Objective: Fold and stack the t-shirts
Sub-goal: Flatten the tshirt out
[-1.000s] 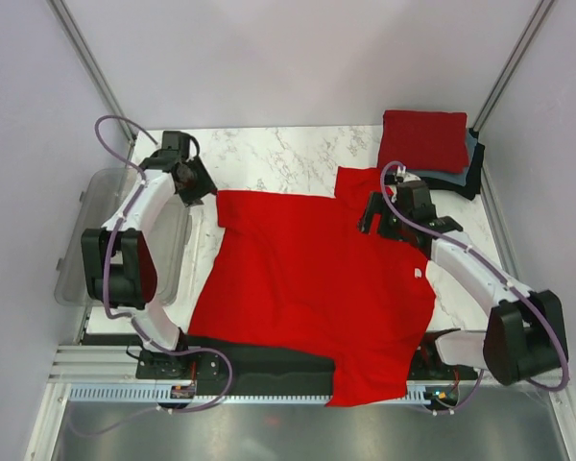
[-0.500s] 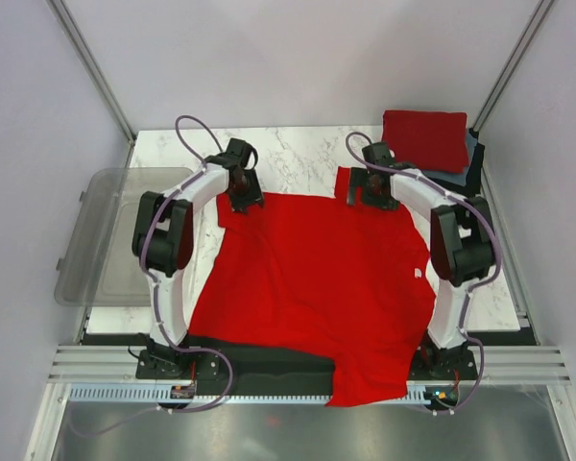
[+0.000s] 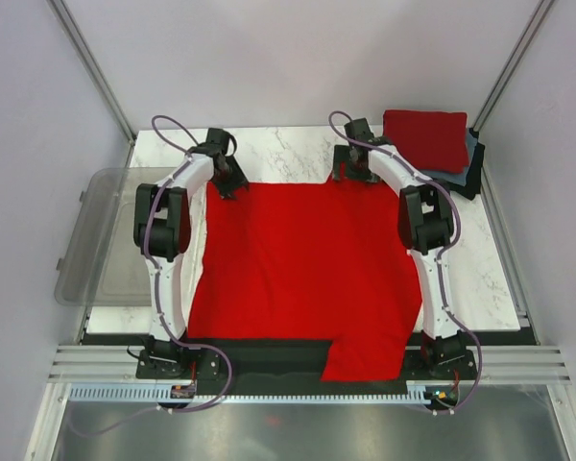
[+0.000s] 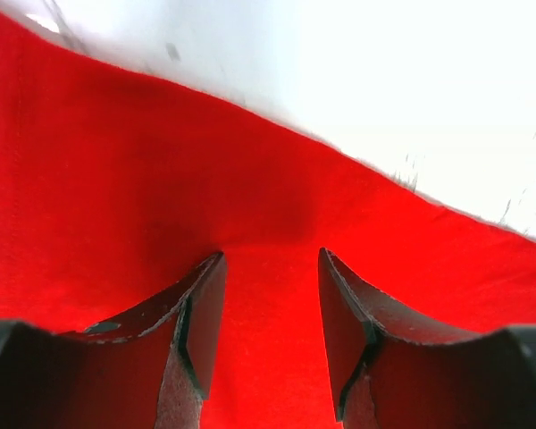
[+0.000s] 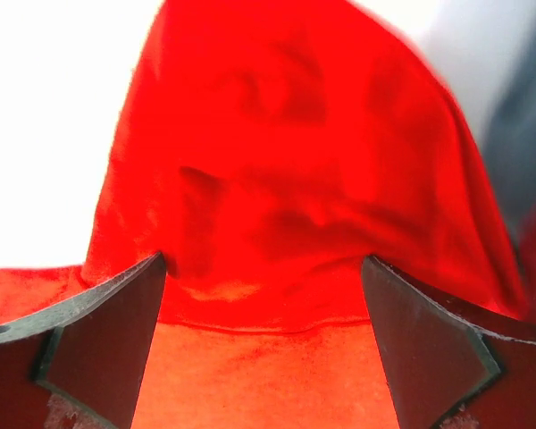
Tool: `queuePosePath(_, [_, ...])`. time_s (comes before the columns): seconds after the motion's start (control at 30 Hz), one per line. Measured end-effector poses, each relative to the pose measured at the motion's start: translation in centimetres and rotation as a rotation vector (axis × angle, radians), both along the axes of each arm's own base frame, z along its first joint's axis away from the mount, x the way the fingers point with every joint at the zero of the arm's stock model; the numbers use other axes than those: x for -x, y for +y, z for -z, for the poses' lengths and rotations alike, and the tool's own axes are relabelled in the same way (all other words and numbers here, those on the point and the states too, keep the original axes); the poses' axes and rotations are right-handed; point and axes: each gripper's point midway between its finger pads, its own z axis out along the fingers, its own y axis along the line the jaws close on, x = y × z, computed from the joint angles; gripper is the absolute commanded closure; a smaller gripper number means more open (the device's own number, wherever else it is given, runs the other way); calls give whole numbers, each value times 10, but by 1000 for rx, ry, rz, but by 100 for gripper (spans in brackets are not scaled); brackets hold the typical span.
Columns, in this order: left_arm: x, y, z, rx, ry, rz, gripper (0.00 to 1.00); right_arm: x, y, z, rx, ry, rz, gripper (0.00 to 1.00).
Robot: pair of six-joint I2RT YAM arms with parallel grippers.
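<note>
Presently, a large red t-shirt is seen spread flat on the marble table, with its near hem draped over the table's near edge. Both arms are stretched out to the shirt's far edge. The left gripper is held over the far left corner, just inside the hem. Its fingers are partly spread, flat red cloth is seen in the gap, and nothing is pinched. The right gripper is set at the far right corner, its fingers spread wide on either side of a rumpled sleeve, which is not clamped. Whether any fingertip touches the cloth cannot be told. At the table's far right corner a stack is laid: a folded red shirt on top, a grey-blue shirt beneath it, and a black shirt at the bottom. A clear bin is placed at the table's left edge.
</note>
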Motion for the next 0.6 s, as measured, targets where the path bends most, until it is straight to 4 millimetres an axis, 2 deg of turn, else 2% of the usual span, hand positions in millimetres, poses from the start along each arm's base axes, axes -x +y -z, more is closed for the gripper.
queuePosePath(0.23, [-47, 19, -5, 34, -67, -46, 45, -56, 27, -8, -78, -109, -27, 2])
queuePosePath(0.37, [-69, 20, -10, 54, -106, -35, 43, -72, 37, -13, -120, -159, -45, 2])
queuePosePath(0.5, [-67, 19, -19, 58, -112, -21, 41, -74, 46, -21, -160, -179, -60, 2])
queuePosePath(0.57, [-53, 20, -30, 55, -109, -19, 40, -68, 48, -33, -171, -185, -67, 2])
queuePosePath(0.6, [-37, 22, -40, 52, -98, -19, 40, -62, 51, -42, -174, -187, -74, 2])
